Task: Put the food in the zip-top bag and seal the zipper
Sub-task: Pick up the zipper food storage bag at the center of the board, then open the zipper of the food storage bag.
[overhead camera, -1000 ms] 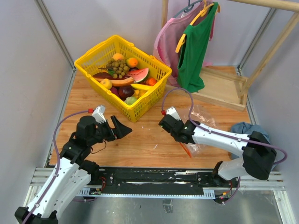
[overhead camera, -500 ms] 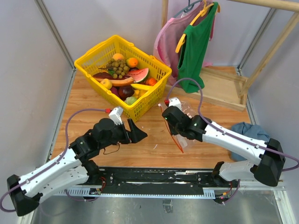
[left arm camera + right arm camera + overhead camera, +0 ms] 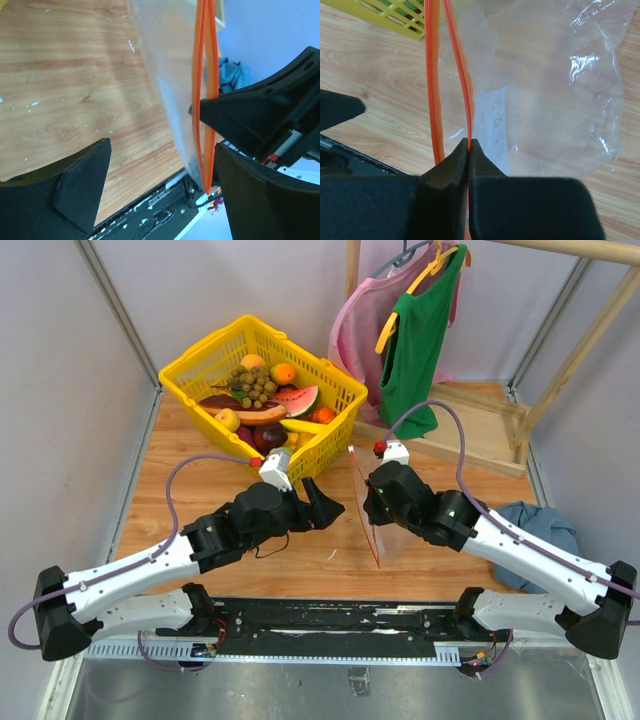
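Right gripper [image 3: 469, 150] is clamped on one strip of the zipper [image 3: 436, 95]. The other strip bows away from it, so the mouth is slightly parted. The bag [image 3: 545, 100] hangs from that pinch, zipper running roughly level from front to back, well above the table [image 3: 300, 550].

Left gripper [image 3: 162, 147] has its jaws wide apart and holds nothing. In its wrist view the zipper sits just inside one finger; we cannot tell if they touch.

The food [image 3: 262, 405] we can see sits in the yellow basket [image 3: 190, 365] at the back left, well apart from the bag.

Left arm stretches in from the near left and right arm from the near right. The grippers face each other at mid-table across the bag's mouth.
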